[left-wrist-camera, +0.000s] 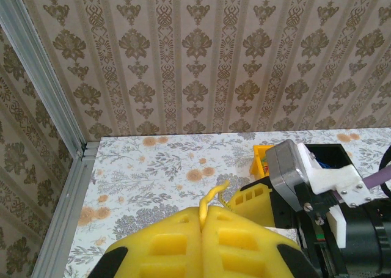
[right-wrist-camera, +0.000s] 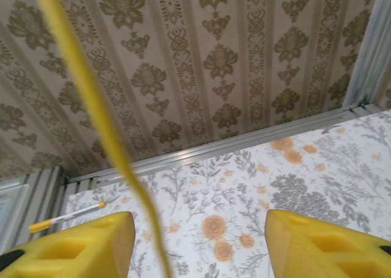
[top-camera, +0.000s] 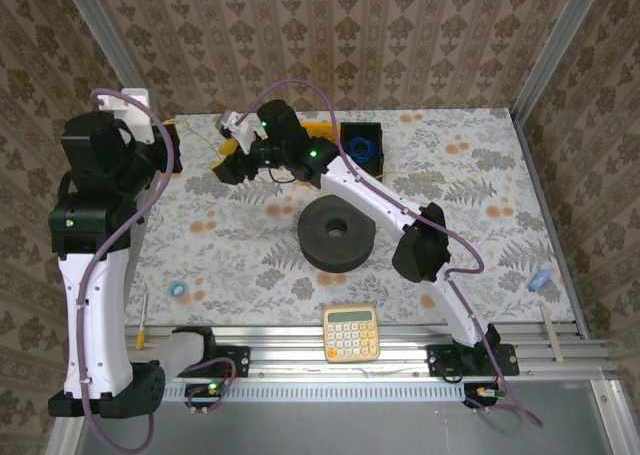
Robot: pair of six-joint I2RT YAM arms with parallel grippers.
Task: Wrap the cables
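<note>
Left fingers (left-wrist-camera: 203,229) pinched shut on end of yellow cord (left-wrist-camera: 214,195) — likely anchor, holding line above tabletop (right-wrist-camera: 244,186), far-left area. Right fingers (right-wrist-camera: 104,241) wide apart, straddling cord without contact — seemingly placed to close on it for wrapping.
</note>
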